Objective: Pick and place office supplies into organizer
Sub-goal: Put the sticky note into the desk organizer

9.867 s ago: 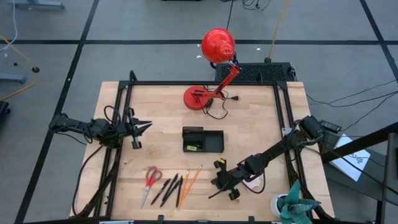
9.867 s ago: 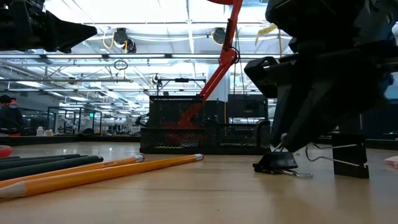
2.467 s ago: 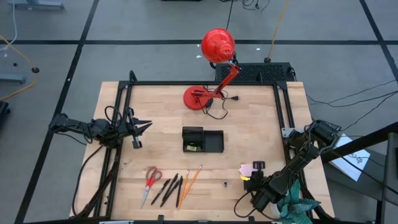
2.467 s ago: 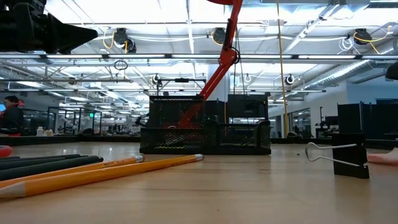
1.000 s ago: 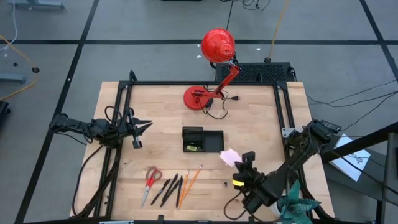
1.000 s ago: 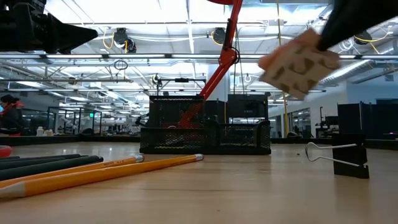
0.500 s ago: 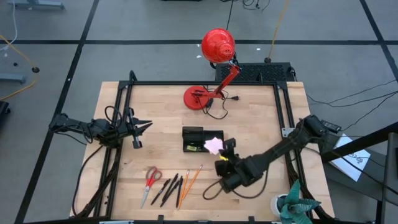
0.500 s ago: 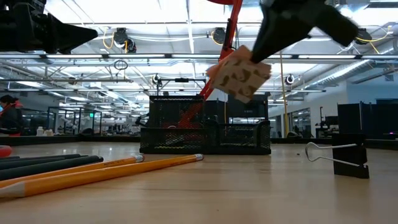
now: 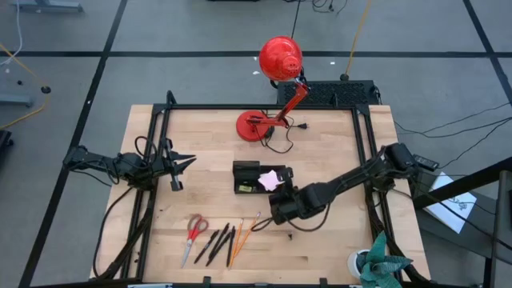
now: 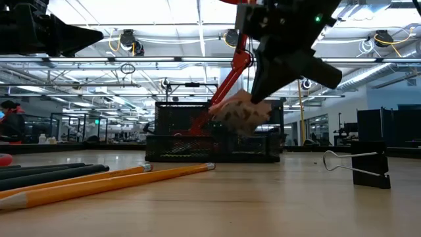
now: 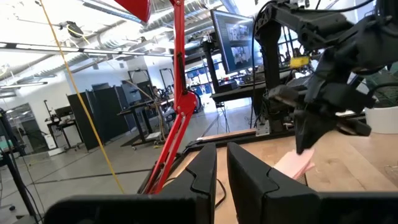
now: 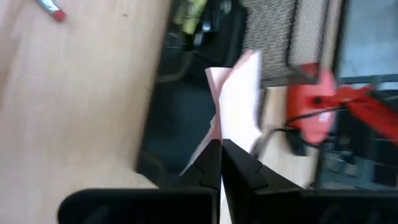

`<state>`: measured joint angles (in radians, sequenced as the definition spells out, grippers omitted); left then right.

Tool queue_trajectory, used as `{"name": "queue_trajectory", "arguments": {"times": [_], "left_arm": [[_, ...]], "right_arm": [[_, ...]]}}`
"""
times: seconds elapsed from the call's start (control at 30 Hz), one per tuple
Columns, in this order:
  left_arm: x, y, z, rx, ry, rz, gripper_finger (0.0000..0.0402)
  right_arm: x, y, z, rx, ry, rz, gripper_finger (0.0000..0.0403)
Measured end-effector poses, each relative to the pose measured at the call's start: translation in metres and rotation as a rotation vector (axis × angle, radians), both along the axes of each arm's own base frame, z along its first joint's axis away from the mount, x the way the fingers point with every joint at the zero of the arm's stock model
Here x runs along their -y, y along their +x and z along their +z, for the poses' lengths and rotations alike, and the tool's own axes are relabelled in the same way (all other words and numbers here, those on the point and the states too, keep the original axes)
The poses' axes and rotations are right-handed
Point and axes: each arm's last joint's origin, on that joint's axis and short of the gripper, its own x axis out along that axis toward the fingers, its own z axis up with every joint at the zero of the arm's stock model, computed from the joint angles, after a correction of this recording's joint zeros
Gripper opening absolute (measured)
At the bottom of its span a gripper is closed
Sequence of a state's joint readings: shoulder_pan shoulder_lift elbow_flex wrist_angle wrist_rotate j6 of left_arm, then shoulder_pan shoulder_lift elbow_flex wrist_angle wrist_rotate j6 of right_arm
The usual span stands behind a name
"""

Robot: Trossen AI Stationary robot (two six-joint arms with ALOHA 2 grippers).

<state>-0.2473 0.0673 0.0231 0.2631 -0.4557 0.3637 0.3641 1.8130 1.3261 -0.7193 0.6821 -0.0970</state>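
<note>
My right gripper is shut on the pink sticky-note pad and holds it over the right compartment of the black mesh organizer. The low view shows the pad in front of the organizer. A yellow piece lies inside the organizer. Red-handled scissors, black pens and orange pencils lie by the near edge. A black binder clip rests on the table. My left gripper waits slightly open at the left side. My right gripper pinches the pink pad between its two fingers at the pad's near edge. The fingers come slanting down from the table's near right side. The pad sticks out beyond the fingertips, tilted, over the organizer; whether it touches the organizer I cannot tell.
The red desk lamp stands with its round base just beyond the organizer, its head past the far edge. A black frame runs along the table's sides. Bare wood lies to the right of the organizer.
My right gripper, shut on the pink pad, has swung from the near right part of the table toward the far side and up over the organizer. The pad has travelled with it and now sits low over the organizer's right compartment.
</note>
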Motion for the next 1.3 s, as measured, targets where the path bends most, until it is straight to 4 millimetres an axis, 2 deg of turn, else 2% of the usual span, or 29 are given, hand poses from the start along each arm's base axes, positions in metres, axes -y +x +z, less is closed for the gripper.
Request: {"name": "queue_trajectory", "arguments": {"times": [0.17, 0.5, 0.77, 1.03, 1.17, 1.3], "left_arm": [[0.000, 0.000, 0.000, 0.000, 0.000, 0.000, 0.0047], [0.000, 0.000, 0.000, 0.000, 0.000, 0.000, 0.0047], [0.000, 0.000, 0.000, 0.000, -0.001, 0.000, 0.0047], [0.000, 0.000, 0.000, -0.004, 0.019, 0.004, 0.0047], [0.000, 0.000, 0.000, -0.004, 0.019, 0.004, 0.0047], [0.000, 0.000, 0.000, -0.005, 0.020, 0.004, 0.0047]], "right_arm": [[0.010, -0.001, -0.007, -0.026, 0.002, -0.022, 0.0000], [0.015, -0.001, -0.008, -0.052, 0.010, -0.019, 0.0000], [0.034, 0.005, -0.010, -0.056, 0.059, -0.055, 0.0000], [0.048, 0.004, -0.032, -0.048, 0.147, -0.047, 0.0000], [0.049, 0.000, -0.038, -0.068, 0.192, -0.043, 0.0013], [0.048, 0.002, -0.038, -0.055, 0.239, -0.049, 0.0043]]}}
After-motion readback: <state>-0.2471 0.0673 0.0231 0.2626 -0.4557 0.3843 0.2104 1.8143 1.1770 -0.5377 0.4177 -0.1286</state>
